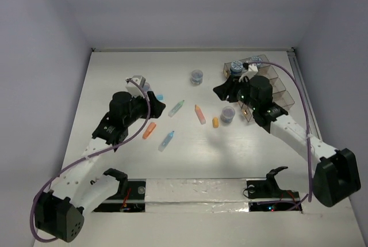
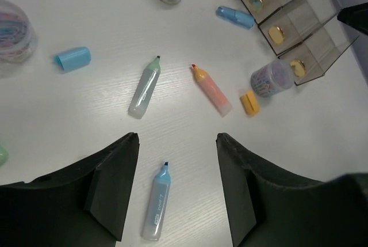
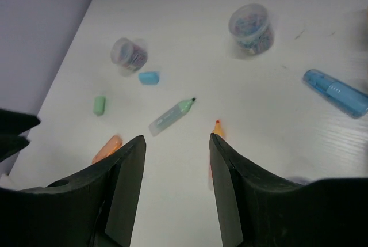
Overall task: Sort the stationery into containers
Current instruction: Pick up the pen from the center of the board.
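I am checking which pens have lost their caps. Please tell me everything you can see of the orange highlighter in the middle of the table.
The orange highlighter lies flat and diagonal on the white table, uncapped. Its body looks like translucent pale orange plastic, with a stronger orange neck and a small darker tip pointing toward the far side. An orange cap lies close beside its rear end, apparently not touching. Nothing grips it.

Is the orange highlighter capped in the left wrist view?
No: the orange highlighter lies with its tip bare, and a loose orange cap lies beside its rear end.
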Tool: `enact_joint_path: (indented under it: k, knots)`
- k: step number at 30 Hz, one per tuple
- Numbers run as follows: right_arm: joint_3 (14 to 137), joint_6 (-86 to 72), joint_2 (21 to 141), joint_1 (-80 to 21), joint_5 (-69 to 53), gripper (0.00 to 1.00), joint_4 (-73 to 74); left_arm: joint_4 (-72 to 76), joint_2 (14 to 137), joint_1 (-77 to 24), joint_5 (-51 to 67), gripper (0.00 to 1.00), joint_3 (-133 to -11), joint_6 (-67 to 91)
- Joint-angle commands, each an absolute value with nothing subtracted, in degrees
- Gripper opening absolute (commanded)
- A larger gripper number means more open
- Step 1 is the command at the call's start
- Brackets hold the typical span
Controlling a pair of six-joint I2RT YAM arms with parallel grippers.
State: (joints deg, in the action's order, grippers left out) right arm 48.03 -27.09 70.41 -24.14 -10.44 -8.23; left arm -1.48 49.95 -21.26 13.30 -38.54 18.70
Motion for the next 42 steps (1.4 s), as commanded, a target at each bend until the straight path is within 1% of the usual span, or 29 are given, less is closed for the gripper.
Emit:
enact_joint_path:
  k: [1,5,7,11,15,23,29,42]
  knots:
    - [43.78,-27.95,66.02,-25.22,-12.57,0.55,-10.47,0.09,52.46,-24.69,9.59,0.54,-43.67,18.02]
    - [41.58,-26.46,62.93,-25.75,-15.02,0.55,-7.83,-2.28,60.44,-29.17,3.18,0.54,-47.54,15.74]
    - [40.87,-26.02,61.27,-25.75,-15.73,0.56,-6.42,-2.99,63.18,-30.93,1.85,0.54,-49.56,14.68]
    - [39.55,-24.70,58.01,-25.75,-15.29,0.57,-5.28,-3.25,69.94,-32.42,-2.02,0.50,-52.29,11.96]
    - [39.29,-24.35,56.87,-25.75,-15.55,0.57,-5.10,-2.20,73.82,-34.10,-5.09,0.49,-53.35,7.92]
    - [37.88,-24.70,57.92,-25.75,-16.61,0.57,-8.44,-3.16,85.76,-36.91,-6.77,0.51,-56.25,4.49]
    - [37.09,-24.70,56.87,-25.75,-16.61,0.57,-8.44,-4.04,92.62,-36.91,-8.25,0.51,-58.88,3.87]
    - [36.21,-24.79,54.76,-25.75,-17.31,0.57,-8.09,-5.45,100.81,-37.44,-11.07,0.50,-62.49,3.16]
